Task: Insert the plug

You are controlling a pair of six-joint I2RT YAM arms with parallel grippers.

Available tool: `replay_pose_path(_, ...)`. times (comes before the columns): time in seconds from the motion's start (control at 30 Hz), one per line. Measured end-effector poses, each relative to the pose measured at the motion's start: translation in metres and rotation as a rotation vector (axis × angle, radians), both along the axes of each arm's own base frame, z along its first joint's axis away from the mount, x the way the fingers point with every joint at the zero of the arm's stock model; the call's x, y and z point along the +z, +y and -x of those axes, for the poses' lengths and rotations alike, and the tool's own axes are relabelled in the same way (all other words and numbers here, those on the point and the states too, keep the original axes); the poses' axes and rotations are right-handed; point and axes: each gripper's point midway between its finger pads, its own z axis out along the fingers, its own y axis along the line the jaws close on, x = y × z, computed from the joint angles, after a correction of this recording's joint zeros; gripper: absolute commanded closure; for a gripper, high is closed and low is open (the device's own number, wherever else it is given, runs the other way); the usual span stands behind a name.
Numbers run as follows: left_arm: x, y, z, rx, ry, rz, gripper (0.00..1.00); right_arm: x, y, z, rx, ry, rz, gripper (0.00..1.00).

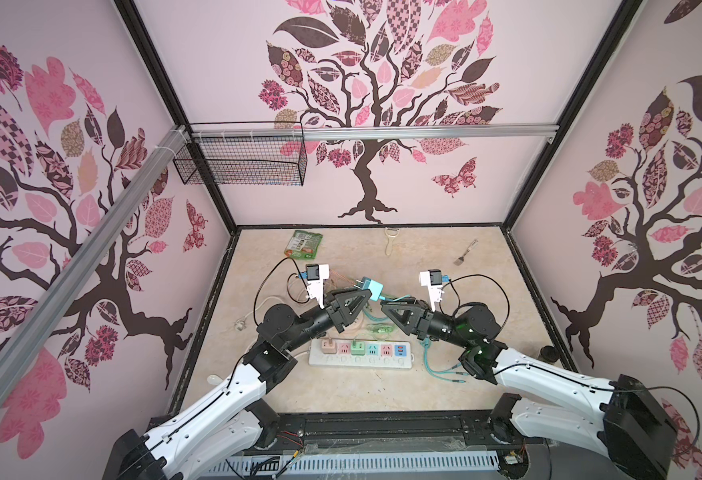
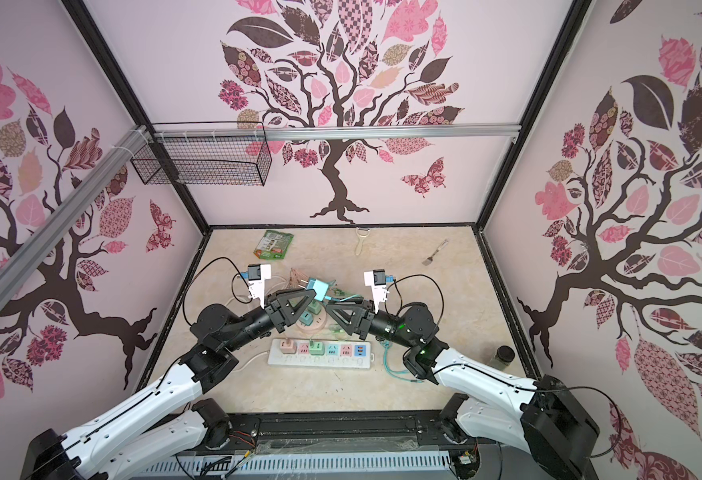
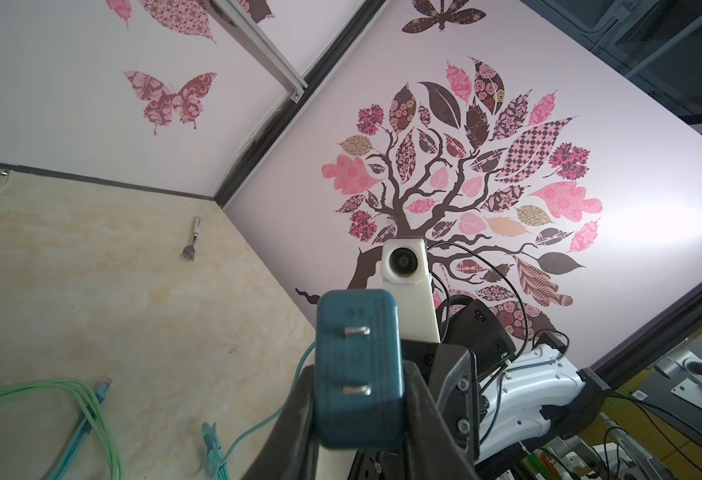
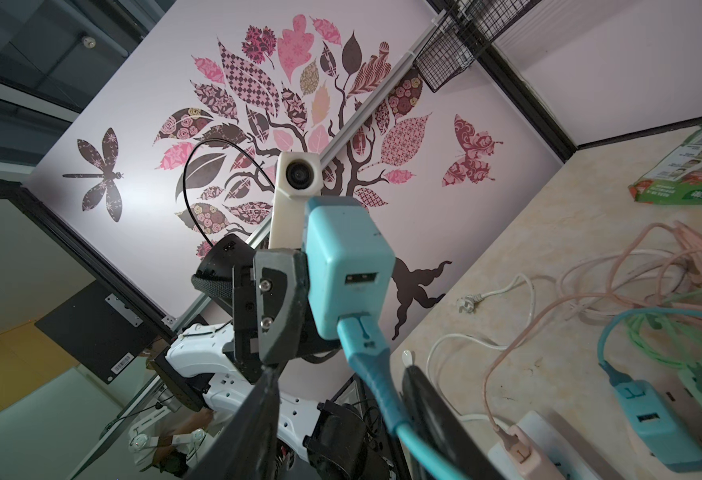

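Two robot arms meet in mid-air over the middle of a beige marbled worktop point(image 1: 341, 390), inside a booth papered with pink and brown tree decals.

The left claw point(image 1: 367, 294) is clenched on the plug point(image 1: 372, 288), a small teal charger block held clear above the worktop. In the left wrist view the plug point(image 3: 357, 374) shows two flat metal prongs facing the camera, with a dark finger pressed on each side. In both top views the prongs point toward 10 o'clock.

A teal cable point(image 4: 378, 386) is seated in one port on the plug's opposite face and drops away from it. The right claw point(image 4: 341, 370) sits just beside the plug, at its 4 o'clock in a top view. Its jaws stand apart with the cable running between them, and they are not pinching it.

At 6 o'clock from the plug a white power strip point(image 1: 359, 353) lies flat on the worktop, with a pink adapter point(image 1: 328, 345) and a green adapter point(image 1: 357, 345) seated in it. Loose pink, green and teal cords point(image 4: 632, 291) tangle between the strip and the claws.

Toward the back wall lie a green packet point(image 1: 305, 244) at 11 o'clock, a peeler point(image 1: 391, 241) at 1 o'clock and a fork point(image 1: 465, 251) at 2 o'clock.
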Motion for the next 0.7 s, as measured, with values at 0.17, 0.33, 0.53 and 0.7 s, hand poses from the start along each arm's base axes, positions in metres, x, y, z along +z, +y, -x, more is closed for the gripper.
replay_pose_path(0.17,-0.003,-0.002,0.001,-0.009,0.01,0.013,1.0,0.005,0.004,-0.005,-0.004,0.001,-0.009,0.52)
replay_pose_path(0.33,-0.007,0.001,0.004,-0.009,0.015,0.027,1.0,0.014,0.008,-0.01,-0.009,-0.003,-0.014,0.56)
replay_pose_path(0.53,-0.005,0.005,0.006,0.003,0.003,0.041,1.0,0.016,0.011,-0.014,-0.011,-0.001,-0.015,0.56)
replay_pose_path(0.7,-0.007,0.005,0.006,0.001,0.008,0.037,1.0,0.009,0.014,-0.017,-0.009,0.017,-0.005,0.55)
